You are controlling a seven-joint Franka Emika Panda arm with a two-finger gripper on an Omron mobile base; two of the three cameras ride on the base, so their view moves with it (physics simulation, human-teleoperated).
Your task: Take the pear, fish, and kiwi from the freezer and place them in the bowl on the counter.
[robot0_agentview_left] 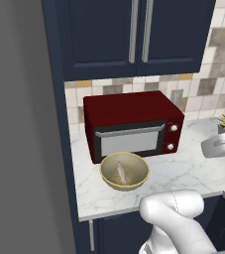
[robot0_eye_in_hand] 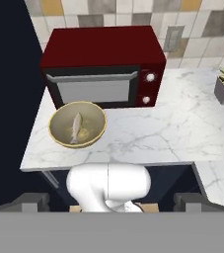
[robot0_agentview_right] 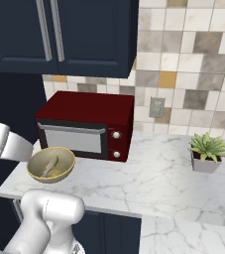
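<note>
Counter [robot0_agentview_left: 183, 173]: white marble look with grey veins, smooth, soft sheen. Bowl [robot0_agentview_left: 106, 181]: tan, matt, speckled beige inside, ceramic look. Fish [robot0_eye_in_hand: 76, 127] in bowl: pale, dull skin. Microwave [robot0_agentview_left: 129, 111], at twelve o'clock from bowl: glossy dark-red casing, grey glass-like door, metal handle bar. Cabinets [robot0_agentview_right: 99, 34]: navy, matt, brushed-metal handles. Wall tiles [robot0_agentview_right: 193, 54]: matt beige, grey, ochre.

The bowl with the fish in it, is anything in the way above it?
Nothing visible blocks the bowl from above. The fish lies inside, the red microwave stands behind it, and the open gripper is back off the counter.
</note>
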